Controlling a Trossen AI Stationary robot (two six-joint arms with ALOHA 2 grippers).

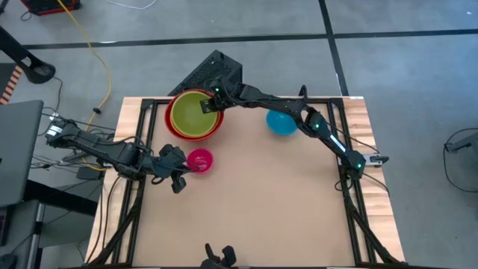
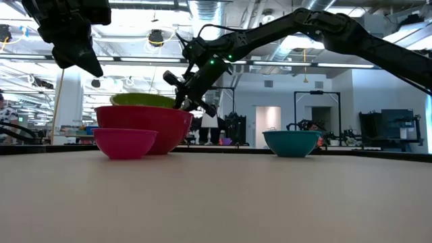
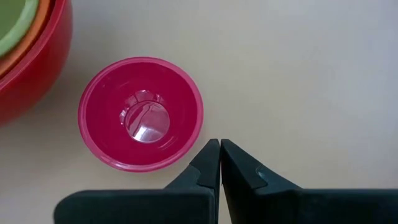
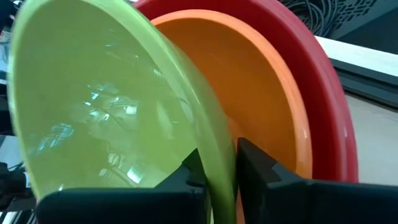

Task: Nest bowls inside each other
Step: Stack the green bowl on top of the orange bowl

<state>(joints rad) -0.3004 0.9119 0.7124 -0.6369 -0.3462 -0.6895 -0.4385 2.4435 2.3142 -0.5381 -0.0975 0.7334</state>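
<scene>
The lime green bowl (image 1: 190, 113) is held over the orange bowl (image 4: 261, 93), which sits in the red bowl (image 2: 145, 121) at the table's far left. My right gripper (image 1: 211, 104) reaches over the stack's right side and is shut on the green bowl, whose rim stands a little above the red rim. The small pink bowl (image 3: 141, 113) rests upright on the table, near the stack. My left gripper (image 3: 220, 144) hangs shut just beside the pink bowl, touching nothing. The blue bowl (image 1: 281, 122) stands alone on its base, right of the stack. My right gripper has the green bowl's rim (image 4: 217, 168) between its two fingers, one finger inside the bowl and one outside, above the orange bowl's wall. The fingers slant down from the table's right. The bowl hangs over the orange bowl and looks slightly tilted.
A black metal frame (image 1: 142, 104) runs along the table's edges. Bare tabletop (image 1: 276, 202) spreads over the middle and near side. A dark case (image 1: 213, 69) lies on the floor beyond the far edge.
</scene>
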